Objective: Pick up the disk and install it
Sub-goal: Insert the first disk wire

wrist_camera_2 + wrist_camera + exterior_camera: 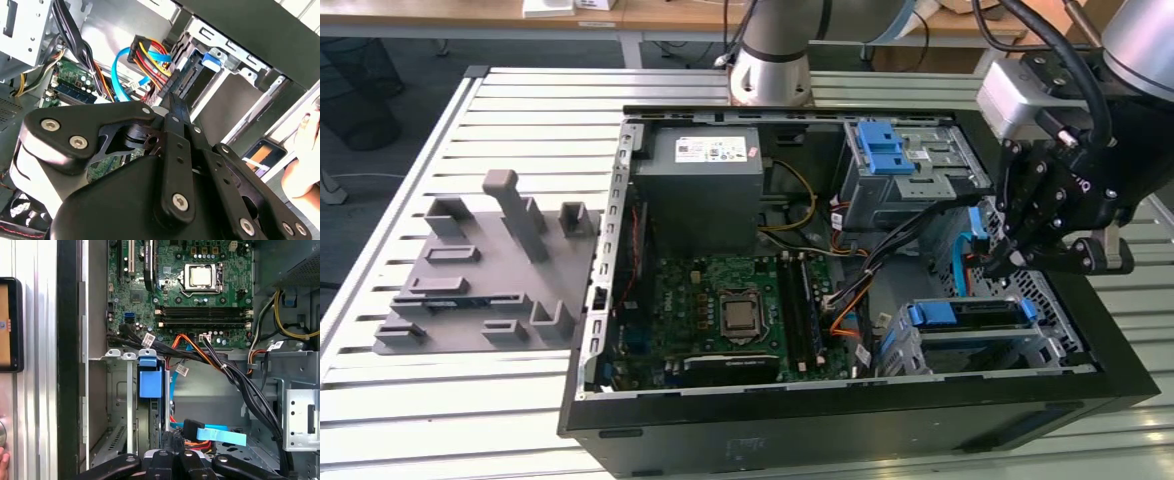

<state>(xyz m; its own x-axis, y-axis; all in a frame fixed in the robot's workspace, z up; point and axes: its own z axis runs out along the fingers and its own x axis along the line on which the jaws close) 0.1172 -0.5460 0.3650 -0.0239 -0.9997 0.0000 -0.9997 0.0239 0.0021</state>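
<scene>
- Upper centre of the exterior view, we see the power supply (704, 172) with a white sticker, its print too small to read.
- Lower right, the disk (977, 312) sits in the case's drive cage (1047, 345).
- Far right, the arm angles down; the gripper (1027, 262) hovers just above the cage, and it is shut.

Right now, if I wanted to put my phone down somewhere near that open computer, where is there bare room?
The slatted table is bare in front of the grey fixture plate and behind it, at the exterior view's left. Inside the computer case it is crowded: cables, boards, drive cages, with the tool hanging over the right side.
</scene>
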